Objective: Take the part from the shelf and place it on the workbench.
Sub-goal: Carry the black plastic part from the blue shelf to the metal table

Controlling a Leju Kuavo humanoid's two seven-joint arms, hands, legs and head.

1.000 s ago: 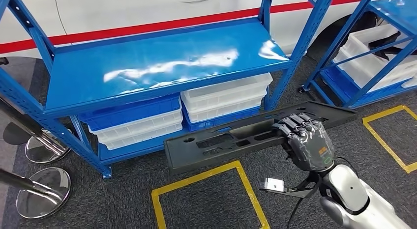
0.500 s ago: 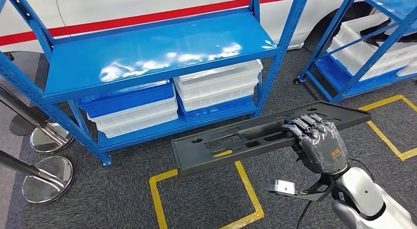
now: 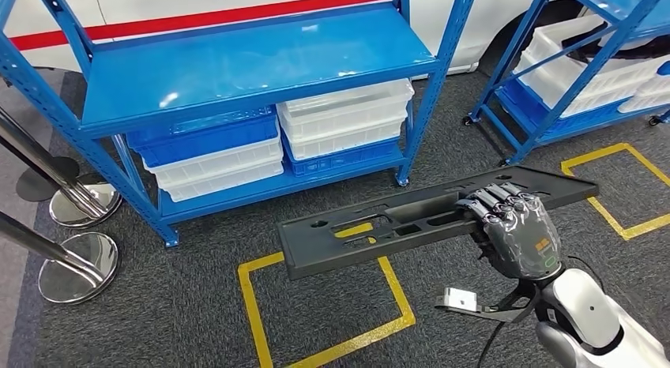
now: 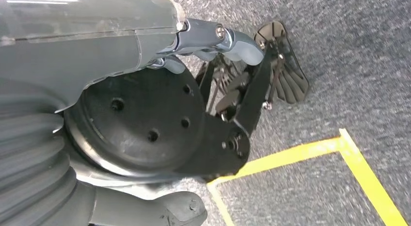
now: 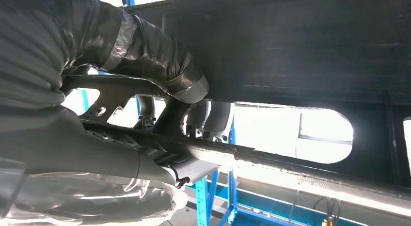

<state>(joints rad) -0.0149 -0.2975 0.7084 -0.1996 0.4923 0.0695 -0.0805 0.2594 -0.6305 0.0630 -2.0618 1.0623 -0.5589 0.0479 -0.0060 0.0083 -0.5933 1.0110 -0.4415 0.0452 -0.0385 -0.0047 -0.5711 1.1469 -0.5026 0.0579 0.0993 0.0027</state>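
The part [image 3: 379, 226] is a long flat black panel with several cut-outs. My right hand [image 3: 513, 230] grips it right of its middle and holds it level above the carpet, in front of the blue shelf [image 3: 237, 68]. From the right wrist camera, the dark fingers [image 5: 160, 66] curl over the edge of the part [image 5: 310, 56] and the thumb presses on its underside. My left hand [image 4: 58, 138] hangs down by the floor, its thumb [image 4: 179, 211] apart from the fingers, holding nothing.
The blue shelf's middle level is bare; white bins [image 3: 344, 119] and blue bins [image 3: 201, 143] fill its lower level. A second blue shelf [image 3: 577, 68] stands at right. Yellow taped squares [image 3: 324, 336] mark the carpet. Chrome stanchion bases [image 3: 79, 265] stand at left.
The whole picture has shifted: the shelf now sits farther off and higher, so the camera has moved back. The part stays in my right hand, held the same way.
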